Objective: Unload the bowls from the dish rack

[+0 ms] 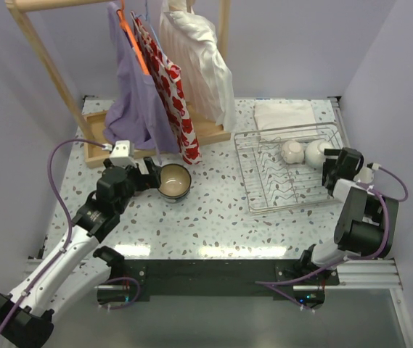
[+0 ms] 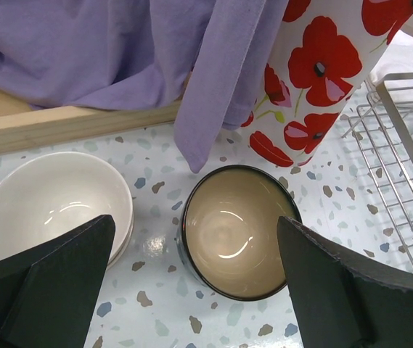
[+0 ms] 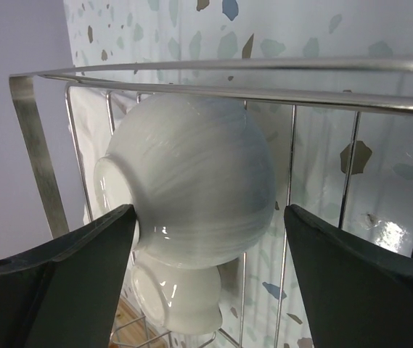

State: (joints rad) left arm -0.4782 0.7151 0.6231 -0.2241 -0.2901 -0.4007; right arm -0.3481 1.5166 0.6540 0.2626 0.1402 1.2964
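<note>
White glazed bowl (image 3: 191, 181) on edge in dish rack (image 1: 264, 181), right gripper (image 3: 210, 212) fingers apart around it; left gripper (image 2: 195, 221) spread, empty. Your risk: slick curve slips, fingertip snags rack wire.

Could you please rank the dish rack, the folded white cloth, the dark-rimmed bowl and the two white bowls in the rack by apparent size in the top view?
1. dish rack
2. folded white cloth
3. dark-rimmed bowl
4. edge-side white bowl
5. middle white bowl
</note>
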